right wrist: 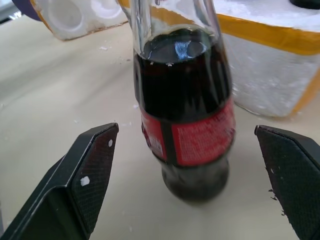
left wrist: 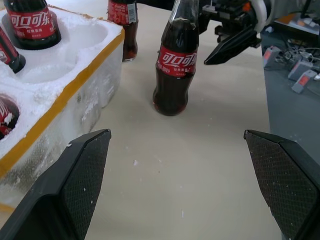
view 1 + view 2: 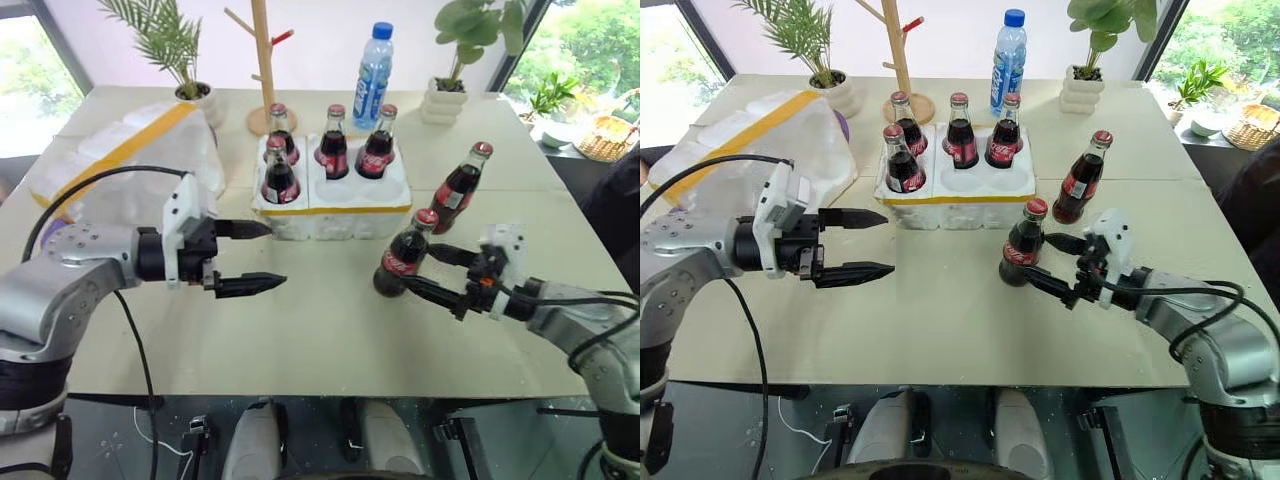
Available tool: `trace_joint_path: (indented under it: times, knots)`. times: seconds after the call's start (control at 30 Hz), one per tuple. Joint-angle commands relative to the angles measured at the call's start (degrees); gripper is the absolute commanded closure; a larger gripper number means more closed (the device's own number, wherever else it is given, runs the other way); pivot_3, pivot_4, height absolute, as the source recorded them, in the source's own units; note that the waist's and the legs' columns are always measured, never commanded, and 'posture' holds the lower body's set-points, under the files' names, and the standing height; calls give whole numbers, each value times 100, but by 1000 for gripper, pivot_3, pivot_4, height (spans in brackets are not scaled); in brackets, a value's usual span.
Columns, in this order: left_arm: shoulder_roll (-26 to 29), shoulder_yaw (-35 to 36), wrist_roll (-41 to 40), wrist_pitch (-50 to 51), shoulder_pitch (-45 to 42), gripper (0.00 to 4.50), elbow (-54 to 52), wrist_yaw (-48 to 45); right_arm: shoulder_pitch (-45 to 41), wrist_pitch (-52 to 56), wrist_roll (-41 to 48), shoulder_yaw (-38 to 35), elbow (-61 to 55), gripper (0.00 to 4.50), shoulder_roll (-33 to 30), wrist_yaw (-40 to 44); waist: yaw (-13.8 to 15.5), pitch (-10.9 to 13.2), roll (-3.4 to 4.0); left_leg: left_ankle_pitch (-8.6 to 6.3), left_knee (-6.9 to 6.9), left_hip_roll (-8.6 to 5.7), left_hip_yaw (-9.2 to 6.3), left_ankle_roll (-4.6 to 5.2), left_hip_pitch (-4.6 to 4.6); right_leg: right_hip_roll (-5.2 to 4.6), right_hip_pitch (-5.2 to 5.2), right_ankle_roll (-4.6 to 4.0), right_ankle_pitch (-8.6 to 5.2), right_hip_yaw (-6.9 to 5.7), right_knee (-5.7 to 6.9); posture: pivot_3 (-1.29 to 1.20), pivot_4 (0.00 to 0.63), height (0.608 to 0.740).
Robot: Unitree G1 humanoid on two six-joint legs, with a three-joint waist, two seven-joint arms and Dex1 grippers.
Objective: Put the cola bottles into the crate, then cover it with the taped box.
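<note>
The cola bottles are split between two places: four already stand in the wells of the crate (image 3: 330,205), filling its back row and the front well nearest my left side, and two are out on the surface (image 3: 300,330), near the crate's right end. The nearer bottle (image 3: 405,255) stands upright just in front of the crate's front right corner, and my right gripper (image 3: 440,272) has its jaws wide apart on either side of it, low around the labelled body, not touching the glass. I judge that stance is a lineup for closing on the widest, steadiest part. The farther bottle (image 3: 461,187) stands a little behind it, beside the crate's right end. My left gripper (image 3: 255,257) hangs over the surface in front of the crate's left end, jaws wide apart and holding nothing, out of the right arm's way, I think. The taped box (image 3: 130,165) lies to the left of the crate, waiting for the covering step.

Each bottle is small, clear glass filled with dark cola, with a red label and a red-silver cap. Two front wells remain open.
</note>
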Motion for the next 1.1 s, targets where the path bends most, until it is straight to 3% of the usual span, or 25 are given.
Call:
trace_joint_path:
  times: [0.03, 0.13, 0.3, 0.5, 0.63, 0.77, 0.9, 1.1]
  knots:
    - [-9, -12, 10, -155, -121, 33, -67, 54, -346, -156, -224, 324, 201, 0, 244, -104, -8, 0, 0, 0, 0, 0, 1, 0, 0, 0, 0, 0, 0, 0, 0, 0, 150, 740]
    - [-24, -51, 29, -201, -150, 33, -27, 89, -730, -240, -412, 561, 616, 0, 577, -212, -14, 0, -1, 0, 1, -1, 3, 0, 0, -2, 0, -1, 0, 1, 0, 0, 150, 740]
    - [-36, 10, -79, -176, -105, 0, -46, 171, -1089, -215, -289, 431, 657, 1631, 547, 54, 16, 1, 1, 0, 2, -2, 1, 0, -5, -4, -2, 0, 0, -1, -1, 0, 150, 740]
    - [-28, 172, -355, -60, -38, 0, -147, 275, -2474, 422, 809, -163, 629, 1642, 384, 225, -75, 20, 25, 0, 1, 1, 3, 1, -9, -3, -16, 10, 12, 11, 0, 0, 150, 740]
    - [-61, 100, -313, -156, -79, 0, -74, 341, -4026, 85, 30, 350, 1855, 1642, 735, -28, -161, 20, 25, 0, 1, 2, 5, 1, -4, 3, -15, 11, 12, 7, 9, 0, 150, 740]
    - [-160, 26, -235, -270, -175, 0, -3, 410, -4944, -643, -907, 926, 3204, 1642, 1293, -151, -145, 18, 23, 0, -5, 3, 4, 1, -5, 6, -16, 12, 12, 4, 14, 0, 150, 740]
    - [-205, 97, -291, -239, -241, 0, 10, 499, -5424, -1214, -1448, 1164, 4216, 1642, 1810, -178, -133, 19, 24, 1, -4, 0, 5, 0, -22, -2, -30, 15, 14, 3, 17, 0, 150, 740]
    - [-155, 213, -221, -308, -158, 0, 9, 597, -5568, -1513, -1855, 1423, 4797, 1642, 2318, 13, -143, 20, 25, 3, 11, -2, 8, -3, -90, -11, -99, 19, 17, 4, 35, 0, 150, 740]
